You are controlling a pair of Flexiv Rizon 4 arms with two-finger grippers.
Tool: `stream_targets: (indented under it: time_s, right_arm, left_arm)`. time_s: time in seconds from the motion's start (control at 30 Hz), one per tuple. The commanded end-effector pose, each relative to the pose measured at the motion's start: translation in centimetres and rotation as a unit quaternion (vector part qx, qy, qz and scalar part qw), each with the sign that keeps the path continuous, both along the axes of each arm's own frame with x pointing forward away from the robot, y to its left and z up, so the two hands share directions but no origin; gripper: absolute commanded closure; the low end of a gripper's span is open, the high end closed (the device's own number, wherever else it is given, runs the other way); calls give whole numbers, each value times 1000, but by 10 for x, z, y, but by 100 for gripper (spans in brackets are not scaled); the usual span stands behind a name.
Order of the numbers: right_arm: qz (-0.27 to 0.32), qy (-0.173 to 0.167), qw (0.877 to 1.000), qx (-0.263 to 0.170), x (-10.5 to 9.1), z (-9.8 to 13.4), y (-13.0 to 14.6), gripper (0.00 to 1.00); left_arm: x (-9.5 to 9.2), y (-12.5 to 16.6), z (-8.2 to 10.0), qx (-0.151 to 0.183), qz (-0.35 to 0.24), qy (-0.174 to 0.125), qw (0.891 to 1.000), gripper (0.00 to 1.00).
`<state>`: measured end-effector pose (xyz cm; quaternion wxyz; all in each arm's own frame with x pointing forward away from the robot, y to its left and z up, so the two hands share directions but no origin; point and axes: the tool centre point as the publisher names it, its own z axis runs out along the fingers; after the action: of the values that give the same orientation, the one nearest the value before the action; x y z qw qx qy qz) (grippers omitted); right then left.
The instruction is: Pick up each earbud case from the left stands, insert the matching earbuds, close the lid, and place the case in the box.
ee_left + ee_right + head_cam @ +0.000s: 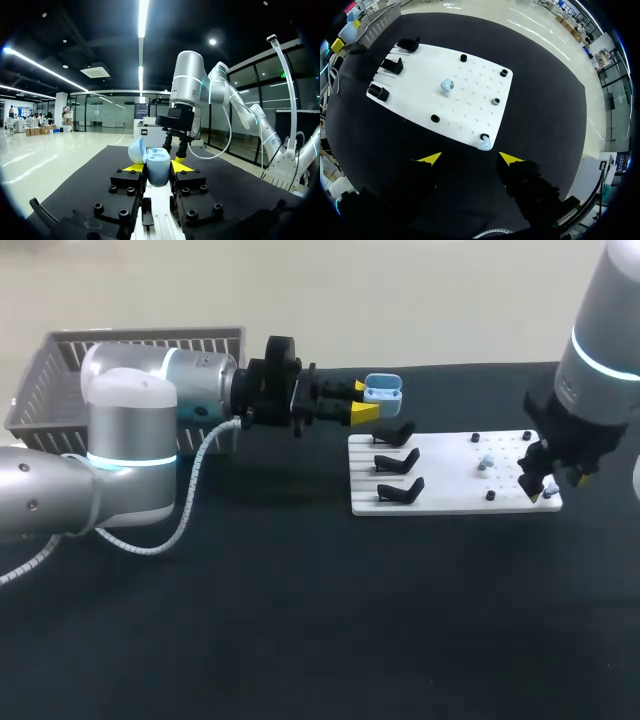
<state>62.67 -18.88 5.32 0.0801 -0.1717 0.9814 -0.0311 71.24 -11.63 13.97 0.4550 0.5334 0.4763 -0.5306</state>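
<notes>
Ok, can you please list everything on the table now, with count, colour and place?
earbud case: 1, light blue, lid open, in the left claw
earbuds: 2, light blue, one mid-board, one at the board's corner
stands: 3, black, empty, in a row at the board's end
pegs: 5, black, spread over the board
board: 1, white, on the table
basket: 1, grey, behind the left arm
table: 1, black
left claw: shut on the case
right claw: open, above the corner earbud

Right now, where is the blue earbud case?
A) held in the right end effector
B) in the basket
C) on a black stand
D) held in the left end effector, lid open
D: the earbud case is clamped between the yellow tips of the left end effector, lid flipped up.
</notes>
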Motion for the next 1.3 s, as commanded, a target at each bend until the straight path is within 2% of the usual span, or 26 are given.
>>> stream_targets:
  time_s: [0.03,0.13,0.3,0.4,1.03,1.3]
  right_arm:
    - [0,0,1000,0,0,-5,-1,36]
    - [1,2,1000,-1,1,-8,-3,44]
    - [1,2,1000,-4,4,-14,-6,44]
    - [1,2,1000,-5,7,-17,-7,50]
    - [-6,-6,1000,-12,16,-25,-14,55]
    - [-5,-8,1000,-14,19,-26,-14,63]
  left_arm:
    - [-1,0,-1,-1,2,-1,1000,100]
    - [-1,0,-1,-1,2,-1,1000,100]
    - [-1,0,-1,-1,2,-1,1000,100]
    - [-1,0,-1,-1,2,-1,1000,100]
    - [-1,0,-1,-1,2,-1,1000,100]
    - [-1,0,-1,-1,2,-1,1000,100]
